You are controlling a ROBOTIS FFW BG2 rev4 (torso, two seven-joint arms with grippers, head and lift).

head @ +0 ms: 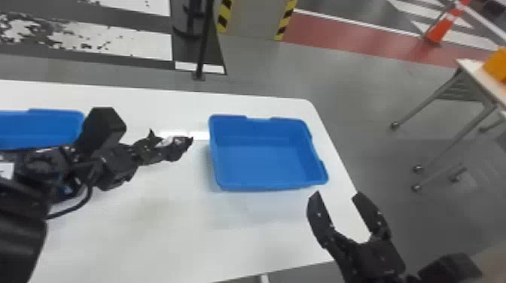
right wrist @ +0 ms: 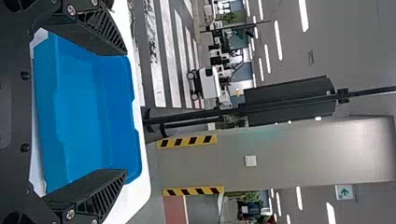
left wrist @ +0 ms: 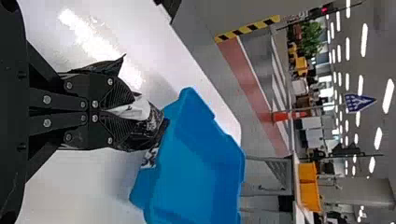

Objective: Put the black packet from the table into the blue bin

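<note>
Seemingly mid-transfer: holding black packet [left wrist: 152,123] clenched in left gripper [left wrist: 122,111], just left of blue bin [head: 263,162] near far right corner of desk [head: 169,225]; with right gripper [head: 337,193] spread at right edge. Next, carry over bin's left rim, lower, release.

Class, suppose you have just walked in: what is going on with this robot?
The robot's left gripper is holding the black packet between its fingers, just left of the right-hand blue bin. The packet is not in that bin yet. The right gripper hangs nearby with its fingers open, holding nothing.
</note>
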